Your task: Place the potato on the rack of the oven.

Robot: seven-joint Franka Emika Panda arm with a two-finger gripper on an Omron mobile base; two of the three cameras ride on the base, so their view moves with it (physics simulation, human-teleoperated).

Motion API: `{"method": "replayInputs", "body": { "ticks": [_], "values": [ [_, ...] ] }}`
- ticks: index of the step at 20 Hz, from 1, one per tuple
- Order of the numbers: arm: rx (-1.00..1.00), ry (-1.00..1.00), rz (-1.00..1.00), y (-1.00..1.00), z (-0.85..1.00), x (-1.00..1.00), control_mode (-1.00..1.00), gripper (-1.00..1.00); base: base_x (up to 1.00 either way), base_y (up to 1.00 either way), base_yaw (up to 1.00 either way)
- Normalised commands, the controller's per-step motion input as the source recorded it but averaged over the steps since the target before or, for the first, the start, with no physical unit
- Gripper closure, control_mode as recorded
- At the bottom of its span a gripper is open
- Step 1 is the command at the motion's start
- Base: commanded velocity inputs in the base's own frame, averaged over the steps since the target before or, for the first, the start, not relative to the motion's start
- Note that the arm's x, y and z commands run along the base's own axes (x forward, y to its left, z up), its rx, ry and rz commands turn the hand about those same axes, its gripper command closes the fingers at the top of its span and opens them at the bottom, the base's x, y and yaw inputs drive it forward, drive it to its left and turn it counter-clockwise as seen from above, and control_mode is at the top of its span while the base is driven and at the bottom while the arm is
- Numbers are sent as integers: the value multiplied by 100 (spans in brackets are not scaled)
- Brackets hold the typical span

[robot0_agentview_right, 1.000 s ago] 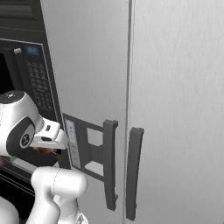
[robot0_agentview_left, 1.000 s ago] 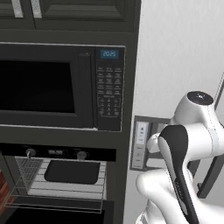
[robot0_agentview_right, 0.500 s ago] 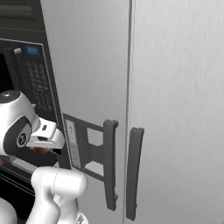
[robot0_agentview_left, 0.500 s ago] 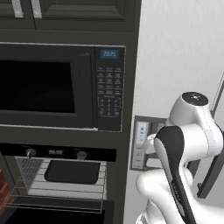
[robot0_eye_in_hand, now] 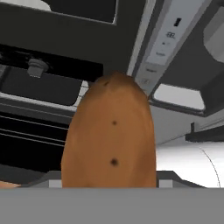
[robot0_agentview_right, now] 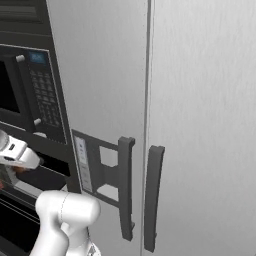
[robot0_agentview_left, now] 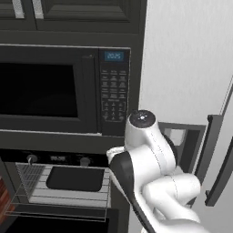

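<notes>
Currently the pincer (robot0_eye_in_hand: 109,186) holds the potato (robot0_eye_in_hand: 109,140) outside the oven (robot0_agentview_left: 63,159). Advice: carry it level over the rack (robot0_agentview_left: 68,193)'s bare front edge, clearing the black tray (robot0_agentview_left: 75,178).

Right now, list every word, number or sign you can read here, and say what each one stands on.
"20:25", roughly: blue digits on the microwave display; the last digits are not sharp.
Microwave keypad: rows of small white labels, too small to read.
Fridge dispenser panel: a few grey markings, blurred, unreadable.
Oven control strip: faint marks between the knobs, unreadable.
The potato bears no text.
</notes>
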Motion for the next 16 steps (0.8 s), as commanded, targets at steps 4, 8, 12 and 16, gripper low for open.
{"method": "replayInputs", "body": {
  "ticks": [4, 8, 12, 16],
  "values": [
    [-13, -8, -6, 100, -71, 34, -100, 100, 0, 0, 0],
    [-3, -9, -4, 100, -94, 13, -100, 100, 0, 0, 0],
    [-8, -11, -5, 100, -100, 30, -100, 100, 0, 0, 0],
    [-8, -7, -4, 100, -72, 52, -100, 100, 0, 0, 0]
  ]
}}
